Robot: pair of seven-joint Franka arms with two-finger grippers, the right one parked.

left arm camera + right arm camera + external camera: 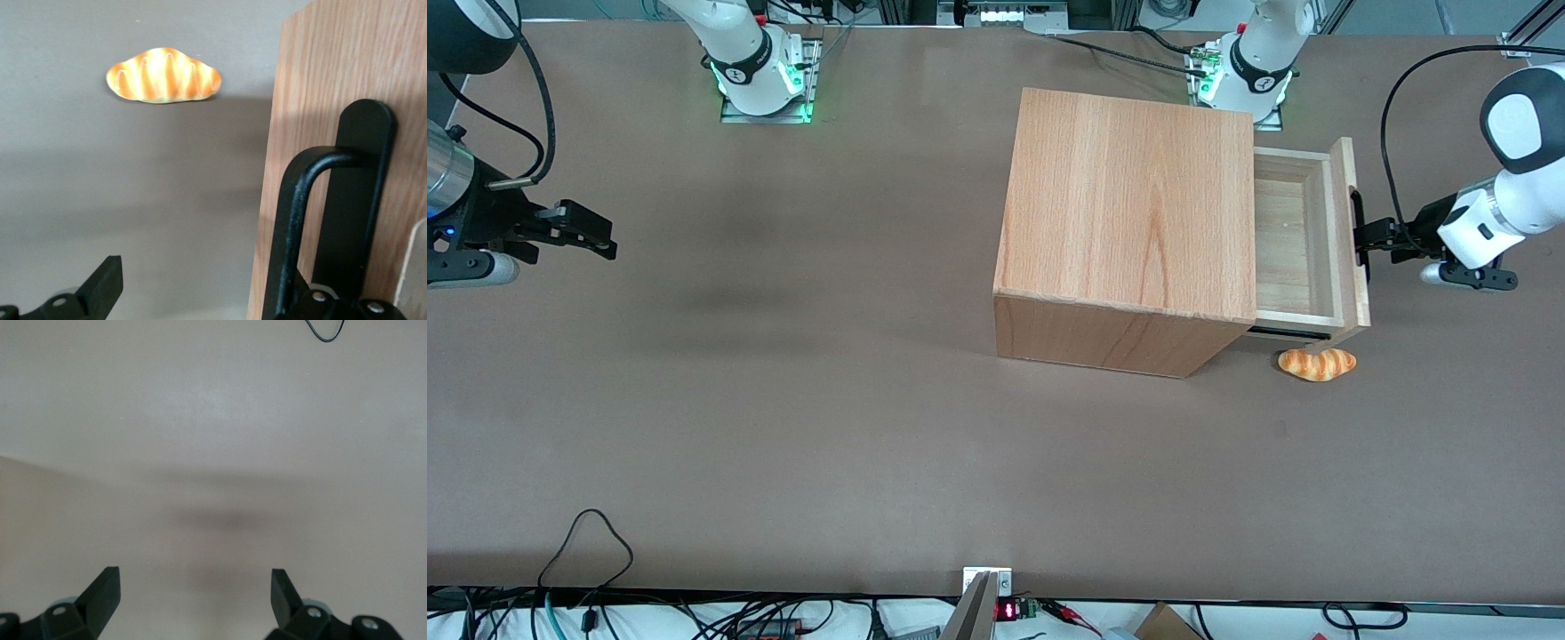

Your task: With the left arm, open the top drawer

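The top drawer (1282, 246) of the wooden cabinet (1129, 204) stands pulled partway out, its pale inside showing. Its front panel (333, 100) carries a long black bar handle (1357, 228) (298, 220). My left arm (1498, 218) reaches in from the working arm's end of the table. Its gripper (1375, 242) (197, 283) is open right at the handle. One finger (105, 283) hangs free over the table, away from the panel. The other finger sits at the bar and is hidden by it.
A small bread roll (1317, 364) (164, 75) lies on the brown table (871, 400) just under the drawer's corner nearest the front camera. Cables run along the table's front edge (587, 542).
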